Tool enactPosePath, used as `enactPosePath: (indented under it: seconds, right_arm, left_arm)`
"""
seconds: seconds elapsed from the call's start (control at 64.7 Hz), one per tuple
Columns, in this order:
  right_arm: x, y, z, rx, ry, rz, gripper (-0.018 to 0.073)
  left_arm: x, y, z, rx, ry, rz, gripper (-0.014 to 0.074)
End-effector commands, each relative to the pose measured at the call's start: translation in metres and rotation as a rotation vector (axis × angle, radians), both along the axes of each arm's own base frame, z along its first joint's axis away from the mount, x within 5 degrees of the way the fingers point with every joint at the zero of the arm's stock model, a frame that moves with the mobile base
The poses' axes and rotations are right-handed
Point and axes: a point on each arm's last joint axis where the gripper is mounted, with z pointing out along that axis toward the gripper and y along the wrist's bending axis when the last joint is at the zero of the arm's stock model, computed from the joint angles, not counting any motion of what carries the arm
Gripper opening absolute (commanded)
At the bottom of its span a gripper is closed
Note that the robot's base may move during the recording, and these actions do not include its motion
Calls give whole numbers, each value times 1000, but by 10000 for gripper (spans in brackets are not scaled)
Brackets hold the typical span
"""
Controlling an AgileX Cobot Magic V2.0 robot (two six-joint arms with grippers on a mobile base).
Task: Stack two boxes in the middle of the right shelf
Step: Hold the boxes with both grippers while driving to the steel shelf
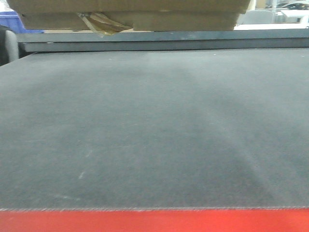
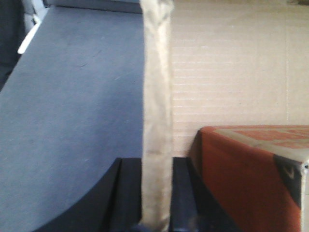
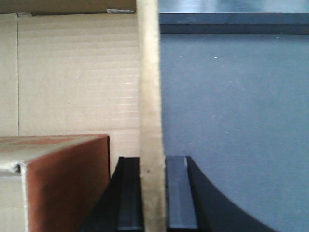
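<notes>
The box (image 2: 231, 72) walls are pinched in the left gripper (image 2: 155, 174) and right gripper (image 3: 153, 169); both are to be raised evenly.

This looks like a storeroom or a warehouse work area, not a home. A plain corrugated cardboard box (image 2: 231, 72) is clamped by its walls in the left gripper (image 2: 155, 164) and the right gripper (image 3: 152, 162). Under them spreads a dark grey platform (image 1: 154, 130) with a red edge (image 1: 154, 221). Far ahead, left of them, stands a blue plastic bin (image 1: 12, 21).
</notes>
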Motion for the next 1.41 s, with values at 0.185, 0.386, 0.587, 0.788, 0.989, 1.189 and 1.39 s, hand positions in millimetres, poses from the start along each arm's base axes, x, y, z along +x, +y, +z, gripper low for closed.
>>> enactPosePath:
  seconds: [0.185,0.386,0.587,0.788,0.989,1.189,1.39]
  right_arm:
    - [-5,-9,15,-37,-95,-20,-152]
    - [-4,-8,16,-33,-113,-14,-152]
    - [-4,-8,16,-33,-113,-14,-152]
    - [-4,-8,16,-33,-113,-14,-152]
    - [-4,-8,16,-33,-113,-14,-152]
    - [-4,-8,16,-33,-113,-14,-152]
    - [-4,-8,16,-33,-113,-14,-152]
  left_arm:
    - [-3,5,8,27,-48,28,-111]
    - [-3,5,8,27,-48,28,-111]
    - [-3,5,8,27,-48,28,-111]
    - [-3,5,8,27,-48,28,-111]
    - [-3,5,8,27,-48,28,-111]
    - [-3,5,8,27,-48,28,-111]
    - [-3,5,8,27,-48,28,-111]
